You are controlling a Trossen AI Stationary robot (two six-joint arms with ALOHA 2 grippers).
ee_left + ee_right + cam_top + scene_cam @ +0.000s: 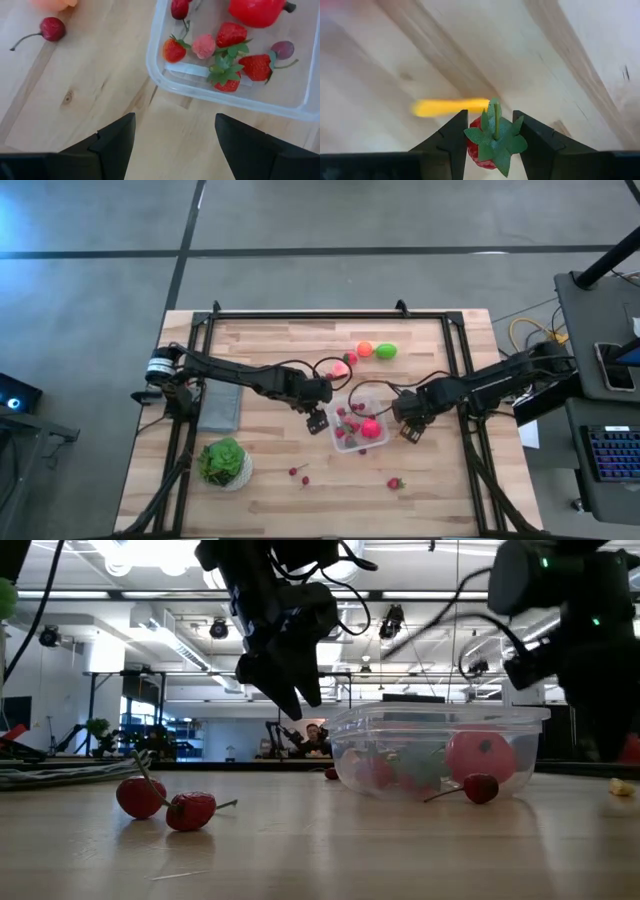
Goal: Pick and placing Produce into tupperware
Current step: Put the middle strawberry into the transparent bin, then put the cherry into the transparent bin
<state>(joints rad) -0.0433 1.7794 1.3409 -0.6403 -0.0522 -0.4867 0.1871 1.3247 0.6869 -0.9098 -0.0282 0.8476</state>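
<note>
A small red toy strawberry with a green leafy cap (490, 142) is being pinched by the right pincer (490, 134) just beside the clear rounded plastic tupperware (352, 396), while the left pincer (172, 137) is hanging spread; slippage from the narrow hold is being judged likely.

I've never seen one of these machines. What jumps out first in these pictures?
The right gripper, just right of the clear tupperware at mid-table, pinches a red strawberry with a green leaf cap between its fingers. The box already holds berries and a big red fruit, and the left gripper hangs open beside it.
</note>
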